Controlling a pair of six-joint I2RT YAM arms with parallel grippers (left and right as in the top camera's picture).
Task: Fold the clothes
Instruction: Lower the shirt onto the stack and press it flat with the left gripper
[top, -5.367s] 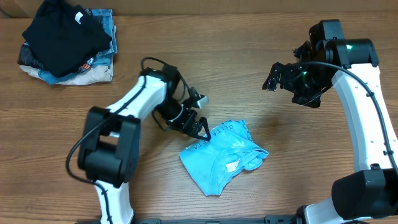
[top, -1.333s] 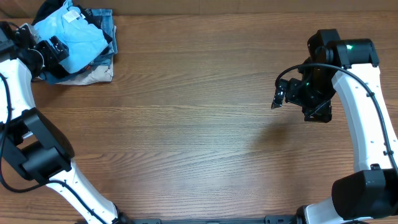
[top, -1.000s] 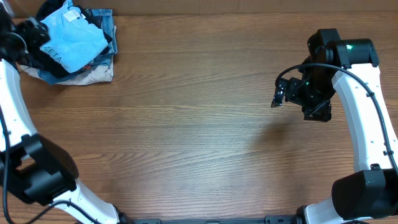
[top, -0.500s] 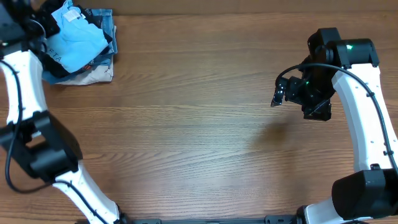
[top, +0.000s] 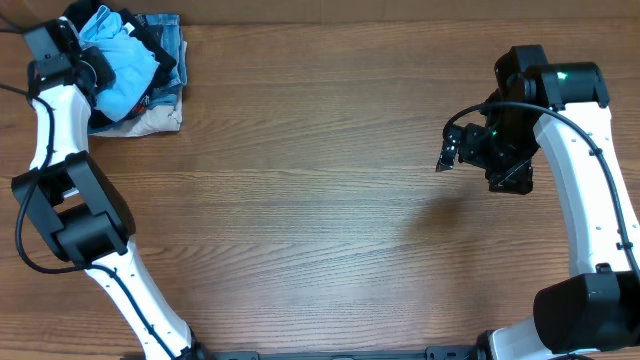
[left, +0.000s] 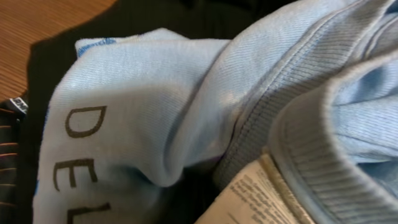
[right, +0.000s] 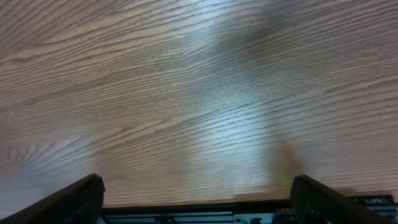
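We see the light blue T-shirt (top: 128, 68) bunched on top of a pile of clothes at the far left corner of the desk (top: 300, 200), just beside the back edge. It is crumpled rather than flat, and its blue patch runs loosely from the far left toward the near right. We cannot tell where the hem or the sleeves point. A black garment (top: 152, 32) shows around it, with denim (top: 172, 45) on the right side and beige cloth (top: 150, 120) at the near edge of the pile.

In the left wrist view the T-shirt (left: 149, 106) fills the frame. Dark lettering (left: 78, 149) reads down the left side, the ribbed collar (left: 298, 143) curves at the right, and the white tag (left: 255, 196) lies at the bottom.

The left pincer (top: 90, 68) sits against the shirt's left side. Its fingers do not show, so we cannot tell how it stands. The right pincer (top: 447, 155) hangs over the desk well apart from the pile. In the right wrist view its fingers (right: 81, 196) are spread wide and hold nothing. A broad stretch of bare wood lies between the two.
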